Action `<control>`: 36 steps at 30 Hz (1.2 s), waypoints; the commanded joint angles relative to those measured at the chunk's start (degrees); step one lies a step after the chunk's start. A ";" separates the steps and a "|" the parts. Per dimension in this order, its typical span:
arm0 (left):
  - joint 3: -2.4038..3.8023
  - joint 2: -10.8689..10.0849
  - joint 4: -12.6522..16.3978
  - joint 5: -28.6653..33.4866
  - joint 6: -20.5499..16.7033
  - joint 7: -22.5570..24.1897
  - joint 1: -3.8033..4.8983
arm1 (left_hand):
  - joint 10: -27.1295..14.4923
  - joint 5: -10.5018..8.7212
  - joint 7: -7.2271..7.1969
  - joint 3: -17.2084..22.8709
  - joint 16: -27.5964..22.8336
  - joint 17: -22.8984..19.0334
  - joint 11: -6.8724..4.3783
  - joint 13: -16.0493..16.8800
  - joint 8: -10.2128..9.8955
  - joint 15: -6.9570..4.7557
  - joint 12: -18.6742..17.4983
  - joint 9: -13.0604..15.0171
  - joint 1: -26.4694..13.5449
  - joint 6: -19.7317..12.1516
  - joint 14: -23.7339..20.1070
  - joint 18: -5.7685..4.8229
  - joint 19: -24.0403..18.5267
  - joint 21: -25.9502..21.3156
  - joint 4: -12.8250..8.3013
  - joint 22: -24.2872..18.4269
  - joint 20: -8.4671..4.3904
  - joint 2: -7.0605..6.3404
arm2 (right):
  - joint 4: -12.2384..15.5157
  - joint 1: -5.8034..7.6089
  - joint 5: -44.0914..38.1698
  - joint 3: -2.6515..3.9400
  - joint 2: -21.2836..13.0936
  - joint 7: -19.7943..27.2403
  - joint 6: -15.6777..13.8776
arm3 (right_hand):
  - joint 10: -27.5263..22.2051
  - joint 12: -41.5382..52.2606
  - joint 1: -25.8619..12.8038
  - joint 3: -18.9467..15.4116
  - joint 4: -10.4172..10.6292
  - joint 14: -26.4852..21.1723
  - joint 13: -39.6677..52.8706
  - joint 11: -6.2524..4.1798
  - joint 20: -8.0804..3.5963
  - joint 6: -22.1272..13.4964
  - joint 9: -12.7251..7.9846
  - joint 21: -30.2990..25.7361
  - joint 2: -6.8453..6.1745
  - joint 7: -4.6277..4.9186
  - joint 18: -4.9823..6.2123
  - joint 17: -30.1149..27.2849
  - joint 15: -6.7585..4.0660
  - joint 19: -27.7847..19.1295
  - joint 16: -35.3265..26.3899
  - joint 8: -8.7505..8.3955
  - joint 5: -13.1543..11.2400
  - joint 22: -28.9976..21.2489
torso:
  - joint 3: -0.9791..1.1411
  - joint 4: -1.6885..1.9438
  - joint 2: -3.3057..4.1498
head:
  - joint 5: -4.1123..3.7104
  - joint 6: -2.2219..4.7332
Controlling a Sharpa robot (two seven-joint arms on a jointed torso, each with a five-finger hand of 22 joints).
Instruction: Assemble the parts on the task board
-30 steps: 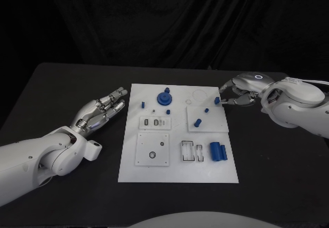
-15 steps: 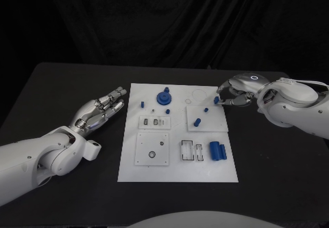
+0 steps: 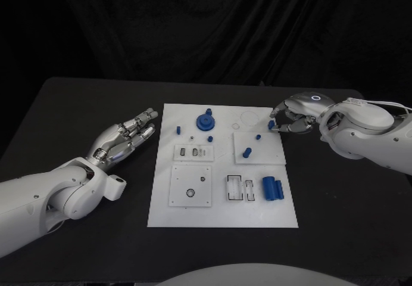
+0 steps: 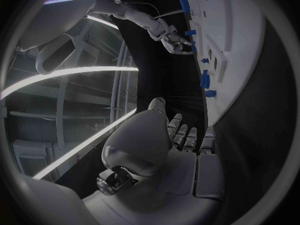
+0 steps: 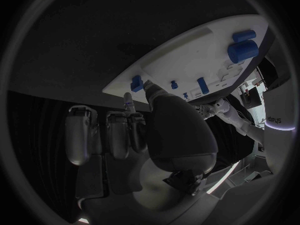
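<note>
Blue part (image 3: 271,125), between the fingers of right robot hand (image 3: 292,118)

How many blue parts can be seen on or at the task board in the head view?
8: round knob part at the far middle, peg to its left, small part behind the knob, small peg, small peg, peg, cylinder pair near right, one between the right hand's fingers. Others may be hidden.

Small blue part (image 3: 271,125) at right hand (image 3: 292,117): grip contact hidden behind fingers, shape too small to tell. Tiny pegs on task board (image 3: 223,214): unresolved. Left arm cut off by edge.
</note>
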 commanded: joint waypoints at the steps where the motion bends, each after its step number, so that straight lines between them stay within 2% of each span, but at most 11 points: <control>1: 0.04 0.01 0.06 -0.11 0.67 6.35 -0.03 | -0.04 0.20 0.19 0.32 -0.21 -0.08 0.42 -0.09 0.22 0.37 -0.17 0.00 0.04 0.14 -0.03 1.10 0.20 0.09 0.04 0.08 0.39 -0.15 | -0.25 -0.30 -0.28 0.03 0.18 -0.71 -0.06 | 6.17 0.15 0.76 0.01 0.39 6.05 15.10 0.31 0.07 0.68 0.08 -0.49 -0.02 -0.03 0.57 15.09 0.18 1.72 0.14 0.24 0.48 12.34 | -0.01 -0.04 0.01 | 0.08 -0.10; 10: 0.04 0.02 -0.03 -0.11 0.79 6.27 -0.03 | -0.04 0.20 0.19 0.32 -0.21 -0.08 0.42 -0.09 0.22 0.37 -0.17 0.00 0.04 0.14 -0.03 1.10 0.20 0.09 0.04 0.08 0.39 -0.15 | -0.92 -0.78 -0.28 0.03 0.88 -0.46 -0.07 | 6.17 0.15 1.44 0.07 0.22 6.05 15.10 0.30 0.08 1.69 0.43 -0.68 0.19 -0.01 0.60 15.09 0.16 1.68 0.14 0.59 2.46 12.32 | -0.01 -0.01 0.03 | 0.09 -0.27; 18: 0.04 0.02 -0.06 -0.11 0.89 6.18 -0.04 | -0.04 0.20 0.19 0.32 -0.21 -0.08 0.42 -0.09 0.22 0.37 -0.17 0.00 0.04 0.14 -0.03 1.10 0.20 0.09 0.04 0.08 0.39 -0.15 | -1.54 -1.01 -0.28 0.03 1.44 -0.44 -0.19 | 6.17 0.15 2.59 0.48 -0.43 6.05 15.10 0.28 0.04 3.02 1.15 -0.98 0.54 -0.05 0.64 15.09 0.13 1.63 0.14 1.05 5.99 12.30 | 0.00 -0.04 0.01 | 0.16 -0.47; 32: 0.04 -0.02 -0.08 -0.11 1.04 6.01 -0.05 | -0.03 0.20 0.11 0.32 -0.21 -0.08 0.48 -0.08 0.19 0.43 -0.16 -0.01 -0.08 0.08 -0.03 1.10 0.21 0.10 0.04 0.09 0.44 -0.16 | -2.13 -1.11 -0.28 0.04 2.18 -0.51 -0.66 | 6.17 0.15 3.27 1.20 -0.98 6.05 15.10 -0.03 -0.11 5.87 2.56 -1.28 1.73 -0.49 0.69 15.09 -0.08 1.58 0.14 2.36 7.92 12.29 | -0.02 0.00 -0.01 | 0.28 -0.76; 36: 0.04 -0.02 -0.08 -0.11 1.09 5.97 -0.05 | -0.03 0.20 0.11 0.32 -0.21 -0.08 0.48 -0.08 0.19 0.43 -0.16 -0.01 -0.08 0.08 -0.03 1.10 0.21 0.10 0.04 0.09 0.44 -0.16 | -2.19 -1.14 -0.28 0.04 2.28 -0.53 -1.34 | 6.17 0.15 3.64 1.62 -1.37 6.05 15.10 -0.29 -0.29 6.80 3.14 -1.29 2.29 -0.76 0.69 15.09 -0.29 1.61 0.14 2.79 9.13 12.32 | -0.02 -0.03 0.00 | 0.41 -0.85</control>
